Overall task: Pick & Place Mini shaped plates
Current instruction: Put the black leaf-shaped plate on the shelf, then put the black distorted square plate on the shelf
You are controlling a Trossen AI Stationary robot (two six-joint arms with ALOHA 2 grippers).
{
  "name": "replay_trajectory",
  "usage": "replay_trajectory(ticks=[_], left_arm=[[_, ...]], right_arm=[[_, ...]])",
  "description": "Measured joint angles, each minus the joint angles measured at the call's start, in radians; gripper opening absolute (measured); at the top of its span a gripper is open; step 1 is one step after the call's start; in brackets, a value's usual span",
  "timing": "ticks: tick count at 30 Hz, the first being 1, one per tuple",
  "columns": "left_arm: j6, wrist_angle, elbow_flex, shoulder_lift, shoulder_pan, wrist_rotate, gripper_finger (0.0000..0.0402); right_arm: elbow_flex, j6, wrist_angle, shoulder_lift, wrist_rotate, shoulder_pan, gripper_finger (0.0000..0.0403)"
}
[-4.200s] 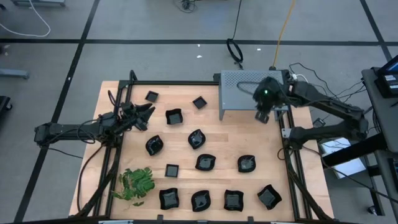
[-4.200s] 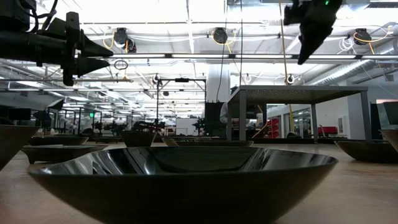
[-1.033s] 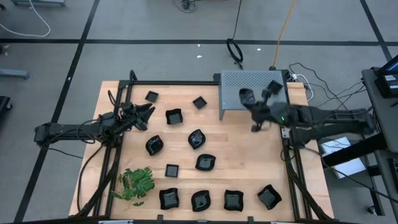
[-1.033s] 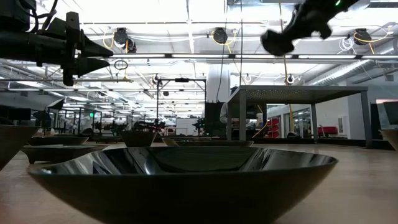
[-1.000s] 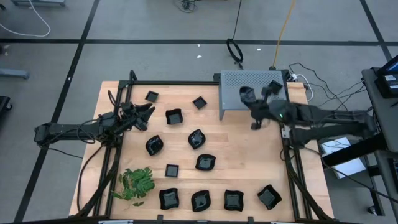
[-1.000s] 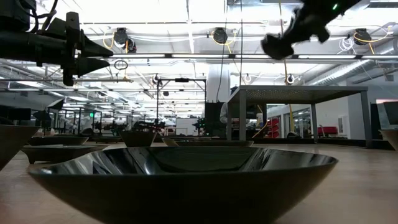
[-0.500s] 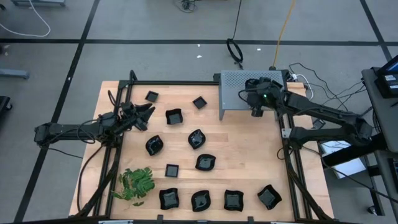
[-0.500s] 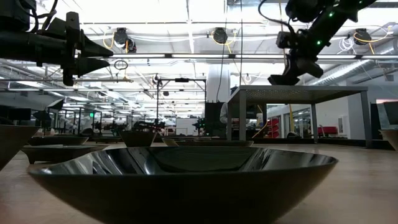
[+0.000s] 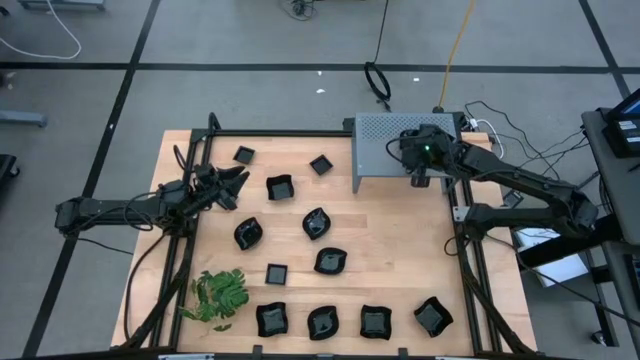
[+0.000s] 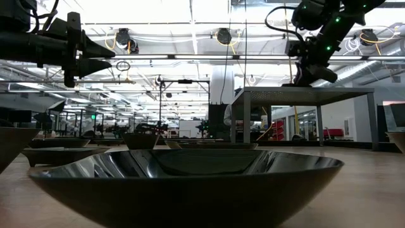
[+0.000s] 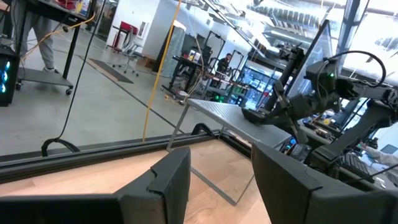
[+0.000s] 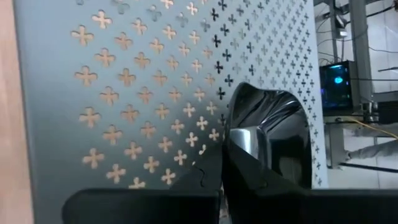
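Note:
Several glossy black mini plates (image 9: pixel 316 222) lie spread over the wooden table, from the far left (image 9: pixel 243 155) to the near row (image 9: pixel 375 321). One more black mini plate (image 12: pixel 267 140) is in my right gripper (image 9: pixel 418 168), which is shut on it just above the top of the grey perforated box (image 9: pixel 385 150). In the low view that gripper (image 10: pixel 309 75) hangs close over the box top (image 10: pixel 304 94). My left gripper (image 9: pixel 236 180) waits open at the table's left side, holding nothing (image 11: pixel 217 180). My right gripper pinches the mini plate by its rim (image 12: pixel 233 140) between its two fingers, which come from above and point down at the box top. The plate stands steeply tilted in the hold, its glossy hollow showing. Whether it touches the box I cannot tell.
A green leafy sprig (image 9: pixel 215 295) lies near the table's front left corner. The perforated box fills the far right part of the table. A black metal frame (image 9: pixel 465 250) runs along the table's edges. Bare wood shows right of centre (image 9: pixel 400 230).
My right gripper has swung from beside the box's near edge toward the far edge, over the box top. It has tipped from pointing steeply down to pointing slantwise down and has come down close to the box. The plate has come into its hold from the table right of centre.

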Motion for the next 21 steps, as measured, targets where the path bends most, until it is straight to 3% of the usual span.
replay_trajectory(ticks=[5, 16, 21], left_arm=[[0.0, 0.0, 0.0, 0.0, 0.0, 0.0, 0.0173], [0.0, 0.0, 0.0, 0.0, 0.0, 0.0, 0.0173], [0.0, 0.0, 0.0, 0.0, 0.0, 0.0, 0.0173]], right_arm=[[0.0, 0.003, 0.02, -0.002, 0.001, 0.0, 0.001], [0.0, 0.051, 0.025, -0.024, 0.002, 0.006, 0.0103], [0.032, 0.071, -0.016, -0.082, 0.002, 0.04, 0.0124]])
